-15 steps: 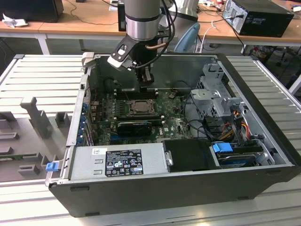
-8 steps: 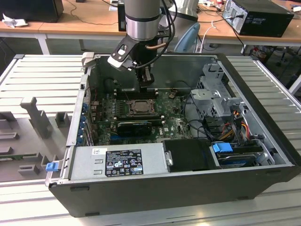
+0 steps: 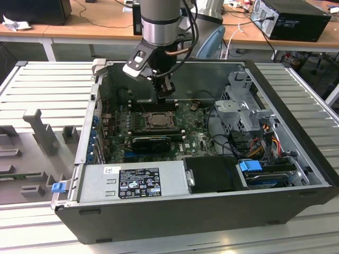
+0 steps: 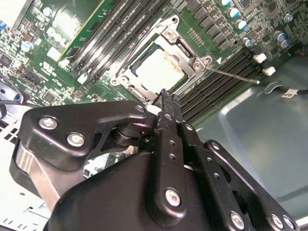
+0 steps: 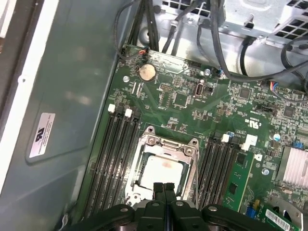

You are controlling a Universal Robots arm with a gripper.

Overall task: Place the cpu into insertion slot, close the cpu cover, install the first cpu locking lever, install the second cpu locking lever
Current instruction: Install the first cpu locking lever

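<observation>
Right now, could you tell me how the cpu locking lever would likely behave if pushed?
The locking lever looks like a thin bare metal rod, so probably springy and slippery. Its end sits at the cpu cover, so it would likely pivot rather than slide.

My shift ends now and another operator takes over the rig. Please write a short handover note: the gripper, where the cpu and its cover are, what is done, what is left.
The gripper: fingers shut, holding nothing, held up above the socket.
The cpu: seated in the socket.
The cpu cover: appears lowered flat around the cpu, whose face shows through the open centre.
Done: cpu placed, cover apparently closed.
Left: the locking levers. In the second wrist view one thin lever sticks out from the socket corner over the memory slots and seems unlatched. The other lever I cannot make out.
</observation>
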